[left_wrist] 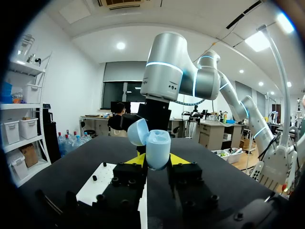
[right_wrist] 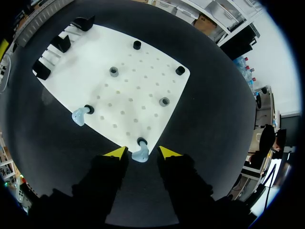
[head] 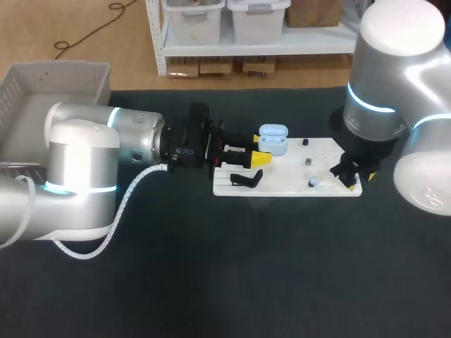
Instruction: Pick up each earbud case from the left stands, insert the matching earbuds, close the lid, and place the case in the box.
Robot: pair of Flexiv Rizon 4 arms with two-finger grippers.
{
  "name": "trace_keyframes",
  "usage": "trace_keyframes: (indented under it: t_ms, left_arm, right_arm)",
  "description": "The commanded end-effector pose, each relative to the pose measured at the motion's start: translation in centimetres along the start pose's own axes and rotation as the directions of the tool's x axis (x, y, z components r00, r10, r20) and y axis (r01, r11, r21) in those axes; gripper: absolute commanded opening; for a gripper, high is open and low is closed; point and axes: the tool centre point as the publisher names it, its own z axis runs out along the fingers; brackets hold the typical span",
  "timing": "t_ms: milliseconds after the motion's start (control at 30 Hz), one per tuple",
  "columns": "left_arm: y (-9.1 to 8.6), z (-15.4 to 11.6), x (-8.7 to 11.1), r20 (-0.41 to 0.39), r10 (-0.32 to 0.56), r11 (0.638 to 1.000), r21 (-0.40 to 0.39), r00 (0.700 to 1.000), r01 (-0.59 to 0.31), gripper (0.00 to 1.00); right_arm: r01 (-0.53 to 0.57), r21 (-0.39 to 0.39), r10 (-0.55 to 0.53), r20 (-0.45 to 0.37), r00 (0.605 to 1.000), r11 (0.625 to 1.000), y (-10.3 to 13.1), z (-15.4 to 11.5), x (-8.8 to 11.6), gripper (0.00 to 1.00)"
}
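Table (head: 211, 282): dark mat under both arms.
Board (head: 282, 179): white pegboard, at 2 o'clock from the table's middle.
Stands (head: 246, 180): black, at the board's 8 o'clock corner.
Earbuds: pale blue, each on a peg along the board's near edge. One (right_wrist: 78, 116) is toward 5 o'clock, the other (right_wrist: 139, 155) at the 4 o'clock corner.
Right gripper (right_wrist: 141, 152): over that corner, jaws spread, the corner earbud between them and touching neither tip.
Left gripper (left_wrist: 157, 160): comes in from 9 o'clock, jaws pinching the case.
Case (left_wrist: 158, 149): pale blue, lid up, near the board's 11 o'clock edge. Its inside cannot be made out.
Box (head: 91, 81): grey slotted bin at the table's 10 o'clock corner.
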Motion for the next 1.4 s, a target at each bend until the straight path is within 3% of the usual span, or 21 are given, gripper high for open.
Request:
trace_keyframes:
  t_ms: [33,400,600,867,1167,1400]
  left_arm:
    - [0.0,-0.1,0.1,0.003,0.003,1.0,0.0,1.0,-0.003,0.0]
    - [0.0,-0.1,0.1,0.003,0.003,1.0,0.0,1.0,-0.003,0.0]
    - [0.0,-0.1,0.1,0.003,0.003,1.0,0.0,1.0,-0.003,0.0]
    - [0.0,-0.1,0.1,0.003,0.003,1.0,0.0,1.0,-0.003,0.0]
    - [0.0,-0.1,0.1,0.003,0.003,1.0,0.0,1.0,-0.003,0.0]
    - [0.0,-0.1,0.1,0.003,0.003,1.0,0.0,1.0,-0.003,0.0]
  right_arm:
    - [-0.001,0.005,0.001,-0.003,1.0,1.0,0.1,0.2,-0.2,0.38]
    - [-0.007,0.011,0.007,-0.01,1.0,1.0,0.0,0.4,0.2,0.31]
    - [-0.008,0.013,0.008,-0.011,1.0,1.0,0.1,0.3,0.3,0.0]
    - [-0.01,0.033,0.011,-0.01,1.0,0.999,0.3,-0.8,0.8,0.0]
    - [-0.046,0.099,0.047,-0.001,0.999,0.994,1.7,-5.7,2.0,0.0]
    - [-0.18,0.116,0.181,0.002,0.983,0.977,3.6,-11.8,1.9,0.0]
